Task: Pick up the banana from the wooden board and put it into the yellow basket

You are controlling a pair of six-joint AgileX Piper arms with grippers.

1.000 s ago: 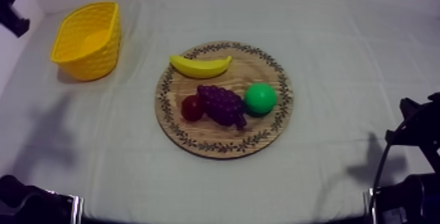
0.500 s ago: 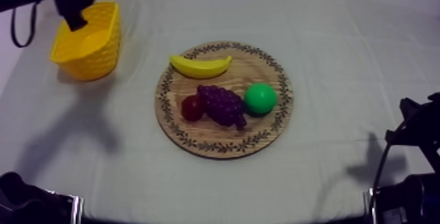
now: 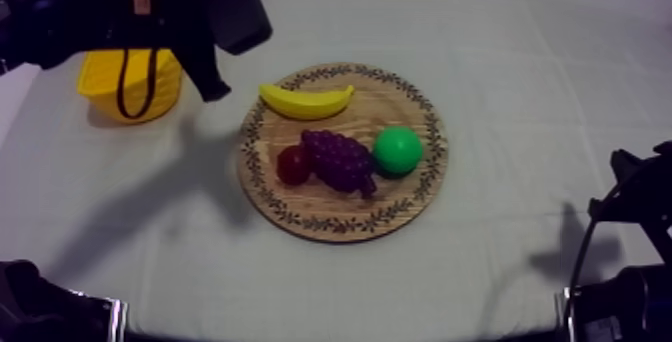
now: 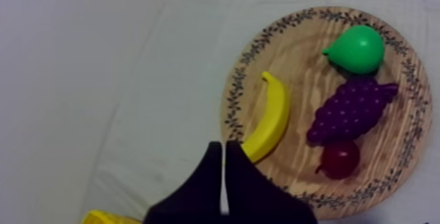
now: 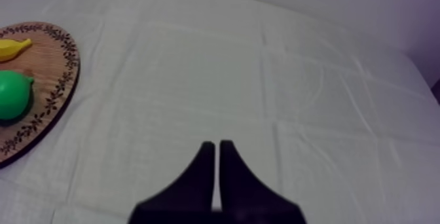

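The left pincer [image 3: 217, 90], closed and empty, is held at the banana's [image 3: 307, 101] nine o'clock in the top view. It should be opened, then lowered across the banana's middle.

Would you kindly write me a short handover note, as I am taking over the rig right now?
Left claw: shut, empty, above the board's rim, by the banana's end nearest the basket.
Right claw: shut, empty, low over bare cloth at the right side.
Things: the banana lies on the board's far edge, with grapes, pear and small red fruit nearer; the basket stands far left.
Done: nothing, the banana is not yet grasped.
Left: open the left claw, grip the banana, carry it to the basket, release.
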